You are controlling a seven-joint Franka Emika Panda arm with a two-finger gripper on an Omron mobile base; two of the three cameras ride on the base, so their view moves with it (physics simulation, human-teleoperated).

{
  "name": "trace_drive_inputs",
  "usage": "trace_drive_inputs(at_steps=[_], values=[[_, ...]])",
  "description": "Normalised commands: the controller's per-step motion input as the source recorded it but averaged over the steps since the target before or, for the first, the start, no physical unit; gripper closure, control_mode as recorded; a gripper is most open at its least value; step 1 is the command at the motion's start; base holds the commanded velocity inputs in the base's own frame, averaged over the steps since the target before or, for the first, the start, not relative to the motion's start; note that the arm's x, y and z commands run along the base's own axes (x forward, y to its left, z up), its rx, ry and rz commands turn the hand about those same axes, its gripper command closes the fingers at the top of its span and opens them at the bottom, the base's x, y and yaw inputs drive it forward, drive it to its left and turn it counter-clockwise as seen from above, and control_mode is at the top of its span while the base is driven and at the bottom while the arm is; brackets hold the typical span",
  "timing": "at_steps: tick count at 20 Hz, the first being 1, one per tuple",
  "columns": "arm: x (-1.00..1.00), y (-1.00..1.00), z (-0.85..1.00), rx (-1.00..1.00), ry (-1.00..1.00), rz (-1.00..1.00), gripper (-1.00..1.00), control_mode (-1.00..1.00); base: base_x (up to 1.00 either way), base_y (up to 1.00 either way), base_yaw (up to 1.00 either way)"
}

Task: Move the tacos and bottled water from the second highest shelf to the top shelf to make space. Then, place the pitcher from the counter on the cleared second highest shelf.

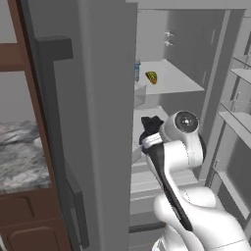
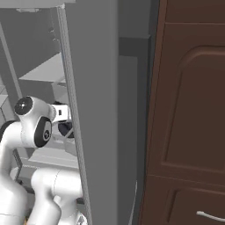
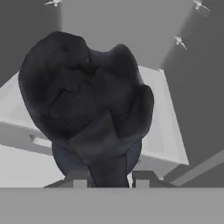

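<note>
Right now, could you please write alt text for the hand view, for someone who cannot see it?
The gripper is shut on the dark pitcher, which looms close to the camera. Behind it, a pale grey fridge shelf runs across the grey interior.

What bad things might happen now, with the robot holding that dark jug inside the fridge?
1. The pitcher is big and the gripper holds it only by the handle, so it might tilt or slip.
2. The tacos and bottled water sit on the shelf above; a high swing could bump that shelf.
3. The fridge door stands close beside the arm, so the pitcher could knock it.
</note>
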Motion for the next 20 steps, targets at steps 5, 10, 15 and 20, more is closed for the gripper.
trace_drive_inputs(at_steps=[5,10,15,20], values=[[0.42,0.00,-0.16,0.06,0.08,-0.12,1.00,-1.00,0.00,0.00,0.00],[0.44,0.01,0.00,0.09,0.22,-0.12,1.00,-1.00,0.00,0.00,0.00],[0.64,-0.01,-0.02,0.12,0.14,-0.09,1.00,-1.00,0.00,0.00,0.00],[0.63,-0.06,-0.33,0.04,-0.03,-0.02,1.00,-1.00,0.00,0.00,0.00]])
